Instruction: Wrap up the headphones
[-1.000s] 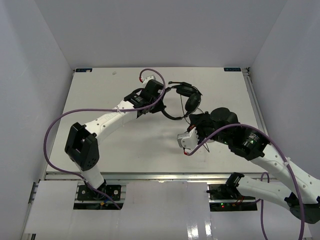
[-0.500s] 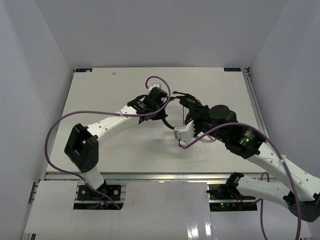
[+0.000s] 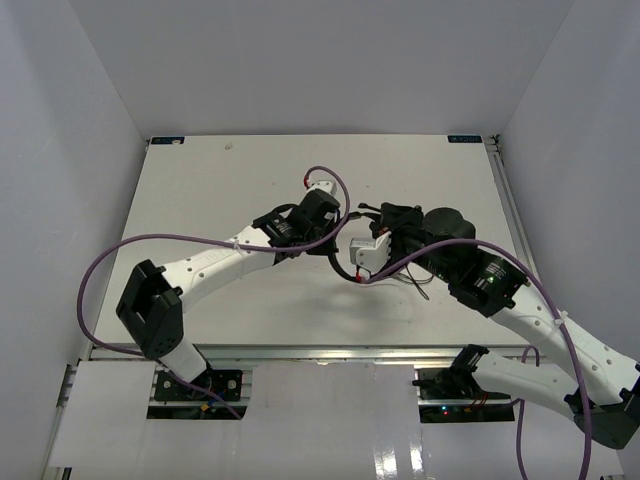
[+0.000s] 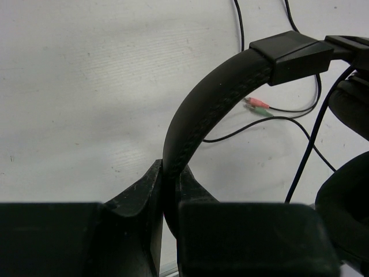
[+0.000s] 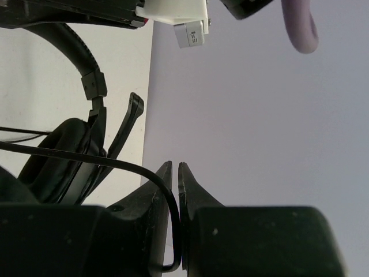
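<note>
The black headphones (image 3: 347,268) are held up over the middle of the table between both arms. My left gripper (image 4: 170,179) is shut on the padded headband (image 4: 213,98), which arches up and right to an ear cup (image 4: 346,213). The thin dark cord (image 4: 305,150) hangs in loops, and its pink and green plugs (image 4: 256,107) lie on the table. My right gripper (image 5: 174,170) is shut on the cord (image 5: 115,163), next to an ear cup (image 5: 57,150) and the mic boom (image 5: 130,115). In the top view the left gripper (image 3: 335,238) and right gripper (image 3: 388,215) are close together.
The white table (image 3: 220,190) is walled at the back and both sides. Thick purple robot cables (image 3: 110,260) loop off both arms. Loose cord (image 3: 415,282) trails on the table under the right arm. The left wrist (image 5: 173,14) sits just above the right gripper's view.
My left gripper has carried the headband toward the near right. My right gripper has moved farther back with the cord, and now sits right beside the ear cups.
</note>
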Controlling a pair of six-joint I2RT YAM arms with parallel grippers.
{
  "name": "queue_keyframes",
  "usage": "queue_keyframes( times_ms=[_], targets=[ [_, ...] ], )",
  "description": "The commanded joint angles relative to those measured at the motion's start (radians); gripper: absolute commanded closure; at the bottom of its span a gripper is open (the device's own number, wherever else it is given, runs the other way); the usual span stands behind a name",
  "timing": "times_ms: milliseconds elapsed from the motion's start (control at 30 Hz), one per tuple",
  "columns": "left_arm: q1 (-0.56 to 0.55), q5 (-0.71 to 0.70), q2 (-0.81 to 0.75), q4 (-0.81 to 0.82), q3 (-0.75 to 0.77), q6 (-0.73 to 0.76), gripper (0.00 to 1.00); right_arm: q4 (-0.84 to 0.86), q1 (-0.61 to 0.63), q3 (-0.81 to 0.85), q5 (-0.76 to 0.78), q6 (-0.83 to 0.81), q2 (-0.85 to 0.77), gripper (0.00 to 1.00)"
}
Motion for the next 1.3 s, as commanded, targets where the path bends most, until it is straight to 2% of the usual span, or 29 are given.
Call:
queue_keyframes(
  times_ms=[0,433,700,1033,1267],
  targets=[
    [-0.006,0.001,-0.112,0.032,-0.030,0.025,1.00,0.088,-0.023,0.019,-0.024,0.080,-0.025,0.85],
    [-0.007,0.022,-0.139,0.026,-0.097,0.078,1.00,0.110,-0.041,0.025,-0.021,0.096,-0.030,0.79],
    [-0.008,0.074,-0.177,0.044,-0.141,0.122,1.00,0.122,-0.060,0.026,-0.053,0.163,-0.021,0.75],
    [-0.053,0.162,-0.240,0.062,-0.185,0.211,1.00,0.130,-0.088,0.042,-0.148,0.275,0.027,0.74],
    [-0.066,0.185,-0.337,0.060,-0.238,0.233,1.00,0.150,-0.220,0.062,-0.320,0.384,0.079,0.75]
  ],
)
